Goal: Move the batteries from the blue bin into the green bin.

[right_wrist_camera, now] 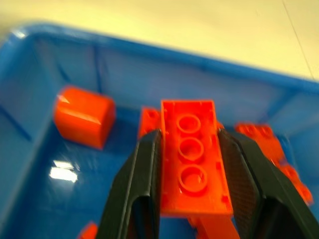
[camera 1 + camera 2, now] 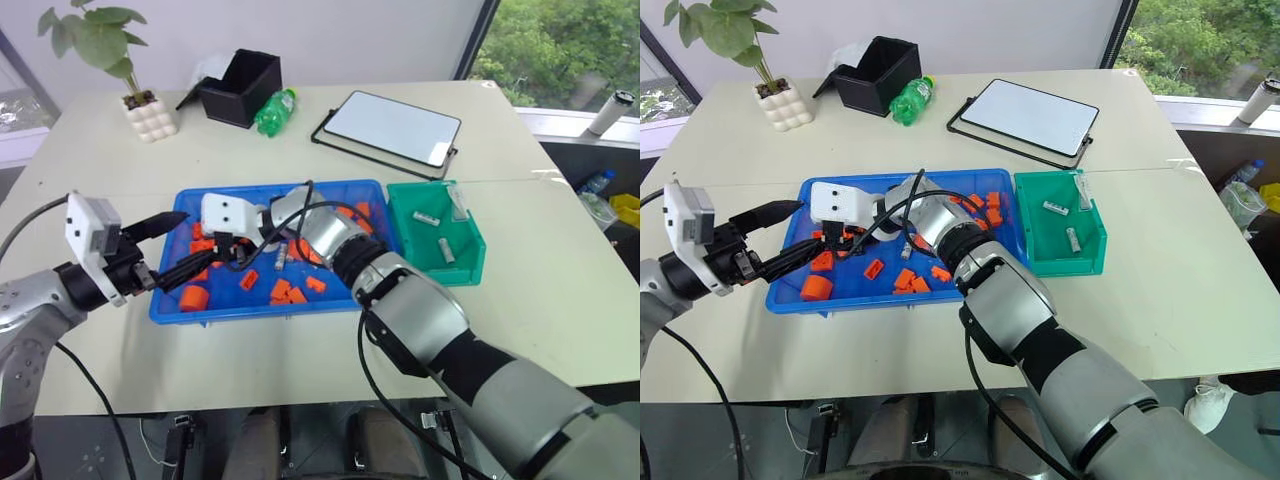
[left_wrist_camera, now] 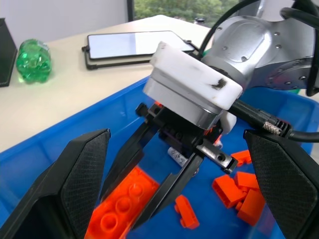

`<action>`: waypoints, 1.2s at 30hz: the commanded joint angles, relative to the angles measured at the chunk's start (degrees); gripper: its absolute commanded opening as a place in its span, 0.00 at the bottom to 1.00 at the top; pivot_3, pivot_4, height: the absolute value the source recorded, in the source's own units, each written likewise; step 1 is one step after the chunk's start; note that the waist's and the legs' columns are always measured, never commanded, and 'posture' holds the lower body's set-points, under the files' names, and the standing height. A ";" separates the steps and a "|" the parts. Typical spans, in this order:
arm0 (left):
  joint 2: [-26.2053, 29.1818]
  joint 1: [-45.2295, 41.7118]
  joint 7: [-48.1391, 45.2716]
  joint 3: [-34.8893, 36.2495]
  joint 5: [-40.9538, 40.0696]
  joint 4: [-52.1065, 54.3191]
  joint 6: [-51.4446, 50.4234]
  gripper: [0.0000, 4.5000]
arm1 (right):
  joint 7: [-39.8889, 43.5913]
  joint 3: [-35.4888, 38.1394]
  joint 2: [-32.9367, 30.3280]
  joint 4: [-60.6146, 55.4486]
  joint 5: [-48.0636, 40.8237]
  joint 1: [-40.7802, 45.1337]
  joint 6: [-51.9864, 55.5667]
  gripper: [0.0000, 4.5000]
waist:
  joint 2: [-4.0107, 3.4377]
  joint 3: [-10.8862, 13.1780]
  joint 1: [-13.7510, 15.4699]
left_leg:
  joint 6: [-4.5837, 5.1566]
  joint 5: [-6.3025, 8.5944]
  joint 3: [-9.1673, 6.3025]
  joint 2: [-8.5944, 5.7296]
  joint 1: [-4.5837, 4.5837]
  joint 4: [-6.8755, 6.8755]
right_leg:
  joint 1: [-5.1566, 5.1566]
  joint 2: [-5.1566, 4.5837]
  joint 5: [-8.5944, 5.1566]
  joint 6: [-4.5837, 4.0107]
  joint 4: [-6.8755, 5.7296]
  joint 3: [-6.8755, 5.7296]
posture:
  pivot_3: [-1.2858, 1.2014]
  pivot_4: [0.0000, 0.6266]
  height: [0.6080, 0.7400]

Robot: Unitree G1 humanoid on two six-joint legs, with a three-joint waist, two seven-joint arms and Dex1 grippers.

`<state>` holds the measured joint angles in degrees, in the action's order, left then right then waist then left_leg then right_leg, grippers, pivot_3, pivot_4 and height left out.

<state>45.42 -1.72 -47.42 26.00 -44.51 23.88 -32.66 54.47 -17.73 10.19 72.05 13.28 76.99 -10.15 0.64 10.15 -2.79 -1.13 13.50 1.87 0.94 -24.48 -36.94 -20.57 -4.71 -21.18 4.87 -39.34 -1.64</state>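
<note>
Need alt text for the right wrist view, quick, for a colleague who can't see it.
The right gripper is closed on a long orange block with its round sockets showing, over the blue bin. A chunky orange block and smaller orange pieces lie on the bin floor.

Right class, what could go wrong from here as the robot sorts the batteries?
1. The right gripper is shut on an orange block, not a battery. If it carries on, the wrong item may land in the green bin.
2. The open left gripper hovers close beside it at the blue bin's end, so the two could knock together.
3. The right arm's cable loops over the bin and might snag.
</note>
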 commanded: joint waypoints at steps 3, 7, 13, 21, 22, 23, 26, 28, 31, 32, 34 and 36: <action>-0.49 0.52 0.90 1.71 -1.35 2.44 0.43 1.00 | -1.26 0.88 0.41 -0.20 -0.12 0.26 -1.38 0.78 | 0.00 0.00 -0.02 | 0.00 0.00 0.00 0.00 0.00 0.00 | 0.00 0.00 0.00 0.00 0.00 0.00 | 0.52 0.24 1.00; -0.95 0.36 1.03 1.08 -1.20 2.49 0.64 1.00 | -2.74 1.86 0.87 -1.01 -0.98 0.98 -1.54 0.99 | 0.00 0.00 -0.02 | 0.00 0.00 0.00 0.00 0.00 0.01 | 0.00 0.01 0.00 0.00 0.00 0.00 | 0.52 0.24 1.00; -1.39 0.20 0.77 0.34 -0.65 1.73 1.22 1.00 | -3.55 8.97 -1.65 -8.63 -7.64 6.15 4.07 0.99 | 0.00 0.01 0.03 | 0.00 0.00 0.00 0.00 -0.01 0.01 | 0.00 0.01 0.00 0.00 0.01 0.00 | 0.52 0.24 1.00; -3.76 -3.48 3.72 -1.71 3.07 -1.72 4.19 1.00 | -0.70 11.90 -11.78 -42.85 -15.59 -4.02 47.88 0.99 | 0.09 -0.04 0.45 | 0.08 0.05 -0.11 -0.02 0.00 0.00 | 0.14 -0.05 0.00 -0.01 0.09 -0.06 | 0.52 0.24 1.00; -4.05 -4.04 4.20 -1.93 3.73 -2.14 4.71 1.00 | -2.24 12.47 -12.43 -47.06 -16.53 -5.38 54.44 0.99 | 0.08 -0.04 0.38 | 0.15 0.08 -0.11 -0.02 0.00 0.00 | 0.13 -0.06 0.00 -0.01 0.09 -0.06 | 0.52 0.24 1.00; -4.37 -4.48 4.60 -2.05 4.09 -2.47 5.02 1.00 | -4.06 13.11 -13.12 -51.51 -17.16 -7.03 61.12 0.99 | 0.08 -0.04 0.34 | 0.34 0.19 -0.10 -0.02 -0.02 -0.01 | 0.11 -0.06 0.00 -0.01 0.09 -0.05 | 0.52 0.24 1.00; -5.17 -5.41 5.32 -2.18 4.68 -3.23 5.81 1.00 | -6.98 12.53 -15.47 -62.29 -18.37 -11.66 71.80 0.99 | 0.06 -0.03 0.13 | 0.35 0.19 -0.08 -0.01 -0.03 0.04 | 0.03 -0.05 0.01 -0.01 0.07 -0.05 | 0.52 0.24 1.00; -5.65 -6.37 6.15 -2.37 5.70 -4.15 6.54 1.00 | -9.08 12.96 -16.10 -66.80 -19.77 -13.38 77.99 0.99 | 0.05 -0.02 0.13 | 0.35 0.19 -0.07 -0.01 -0.04 0.08 | 0.00 -0.02 0.00 -0.01 0.07 -0.05 | 0.52 0.24 1.00; -5.55 -7.23 6.21 -2.24 6.61 -5.14 7.31 1.00 | -12.07 13.97 -16.15 -72.03 -22.17 -15.29 86.69 0.99 | 0.06 -0.03 0.13 | 0.36 0.19 -0.06 0.00 -0.02 0.08 | 0.00 0.01 0.00 -0.01 0.06 -0.04 | 0.52 0.24 1.00; -4.98 -7.11 5.40 -1.91 6.36 -5.20 7.20 1.00 | -12.85 14.30 -15.99 -73.41 -23.01 -15.68 89.07 0.99 | 0.06 -0.03 0.19 | 0.36 0.19 -0.06 0.00 -0.02 0.08 | 0.00 0.02 0.00 -0.01 0.06 -0.05 | 0.52 0.24 1.00; -3.35 -6.57 3.11 -0.55 4.65 -5.33 5.91 1.00 | -14.58 15.46 -15.10 -75.67 -24.75 -16.01 93.61 0.99 | 0.06 -0.03 0.26 | 0.37 0.19 -0.06 0.00 -0.02 0.07 | 0.02 0.02 0.00 -0.01 0.05 -0.05 | 0.52 0.24 1.00; -1.06 -5.54 0.17 0.60 3.02 -5.47 4.22 1.00 | -16.12 16.59 -14.04 -77.46 -26.45 -16.12 97.54 0.99 | 0.06 -0.03 0.24 | 0.37 0.19 -0.06 -0.01 -0.03 0.07 | 0.01 0.02 0.00 -0.01 0.05 -0.04 | 0.52 0.24 1.00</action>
<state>42.66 -7.50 -45.04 24.05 -39.61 17.92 -27.71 39.56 -2.97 -4.56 -1.92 -11.06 60.45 84.59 0.70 10.13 -2.55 -0.77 13.69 1.81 0.93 -24.50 -36.87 -20.56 -4.69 -21.17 4.85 -39.29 -1.69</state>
